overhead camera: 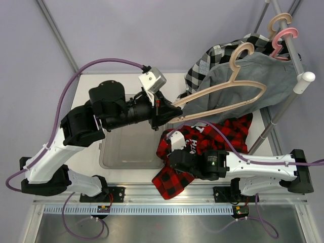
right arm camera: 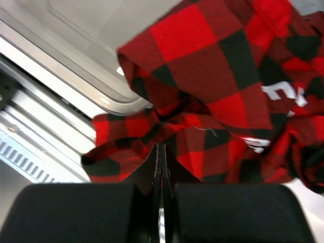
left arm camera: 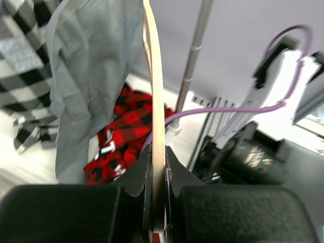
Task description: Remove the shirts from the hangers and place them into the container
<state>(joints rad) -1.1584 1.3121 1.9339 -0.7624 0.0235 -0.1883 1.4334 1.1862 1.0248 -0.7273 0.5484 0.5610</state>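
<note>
The soft red-and-black plaid cloth shirt [overhead camera: 223, 134] is judged to be light and limp, so it is best taken at a bunched fold. It lies crumpled just right of the translucent plastic container [overhead camera: 109, 159], with one edge over the rim and its long axis running from near-left to far-right. The right gripper [right arm camera: 159, 151] is fully closed in the air above the shirt. The left gripper [left arm camera: 158, 152] is clamped on the thin tan curved hanger [overhead camera: 238, 88].
</note>
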